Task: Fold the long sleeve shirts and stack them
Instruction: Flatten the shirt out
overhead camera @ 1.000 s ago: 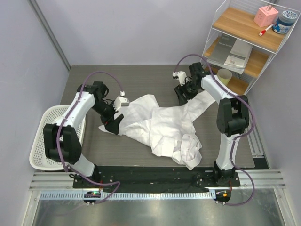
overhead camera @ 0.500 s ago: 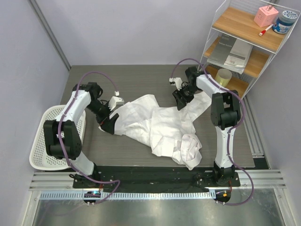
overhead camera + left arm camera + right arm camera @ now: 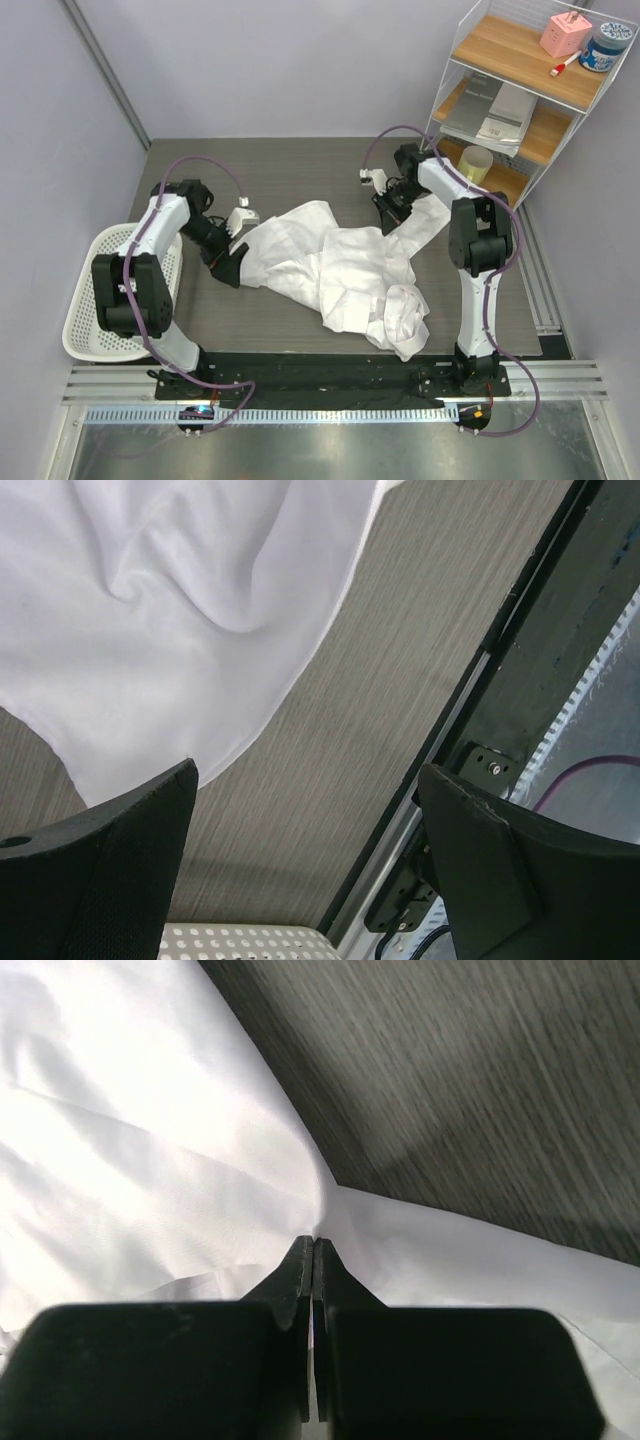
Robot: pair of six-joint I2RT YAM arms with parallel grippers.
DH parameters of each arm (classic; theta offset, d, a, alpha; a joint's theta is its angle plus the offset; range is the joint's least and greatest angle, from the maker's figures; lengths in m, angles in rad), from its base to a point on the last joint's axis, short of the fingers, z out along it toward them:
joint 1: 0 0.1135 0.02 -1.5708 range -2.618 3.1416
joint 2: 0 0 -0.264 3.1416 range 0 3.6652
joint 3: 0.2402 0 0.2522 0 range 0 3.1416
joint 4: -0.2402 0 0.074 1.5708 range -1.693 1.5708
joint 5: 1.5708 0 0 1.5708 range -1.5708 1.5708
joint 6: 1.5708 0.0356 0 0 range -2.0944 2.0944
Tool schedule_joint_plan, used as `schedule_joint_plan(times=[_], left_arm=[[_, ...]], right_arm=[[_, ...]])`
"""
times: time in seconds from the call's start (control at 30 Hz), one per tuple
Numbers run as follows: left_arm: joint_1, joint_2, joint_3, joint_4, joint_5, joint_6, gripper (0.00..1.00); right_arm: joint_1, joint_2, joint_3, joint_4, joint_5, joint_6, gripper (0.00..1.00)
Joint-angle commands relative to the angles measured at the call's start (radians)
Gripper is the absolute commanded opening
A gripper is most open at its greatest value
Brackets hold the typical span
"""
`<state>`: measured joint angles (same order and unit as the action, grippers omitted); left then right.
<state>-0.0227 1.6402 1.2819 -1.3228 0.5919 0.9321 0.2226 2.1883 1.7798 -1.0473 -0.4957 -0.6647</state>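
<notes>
White shirt (image 3: 330,262), crumpled on table (image 3: 300,170). Right gripper (image 3: 313,1245) at shirt's far-right edge, jaws closed on cloth. Left gripper (image 3: 308,775) at shirt's left edge, jaws spread wide, empty.

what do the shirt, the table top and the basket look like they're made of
Shirt: thin woven cloth, perhaps cotton or a blend, matt white; it lies in soft folds and creases.
Table top: dark grey wood-grain surface, likely laminate; fine straight streaks, low sheen.
Basket: white moulded plastic, it seems; stiff walls with regular rows of holes.
</notes>
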Motion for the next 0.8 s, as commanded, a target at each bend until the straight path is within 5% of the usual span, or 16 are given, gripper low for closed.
schedule_joint_plan(times=[0.0, 0.23, 0.6, 0.67, 0.77], left_arm=[[0.009, -0.078, -0.058, 0.028, 0.043, 0.1, 0.9], [0.007, -0.187, -0.228, 0.235, -0.049, 0.174, 0.81], [0.009, -0.155, -0.337, 0.491, -0.118, 0.389, 0.74], [0.009, -0.123, -0.332, 0.497, -0.093, 0.383, 0.67], [0.009, -0.105, -0.326, 0.525, -0.096, 0.353, 0.44]], right_arm=[[0.006, -0.143, -0.016, -0.03, -0.007, 0.002, 0.01], [0.004, -0.315, -0.053, -0.014, -0.003, 0.054, 0.01], [0.003, -0.461, -0.033, -0.045, 0.026, 0.083, 0.01], [0.001, -0.475, -0.03, -0.045, 0.032, 0.088, 0.01], [-0.006, -0.498, -0.017, -0.045, 0.049, 0.097, 0.01]])
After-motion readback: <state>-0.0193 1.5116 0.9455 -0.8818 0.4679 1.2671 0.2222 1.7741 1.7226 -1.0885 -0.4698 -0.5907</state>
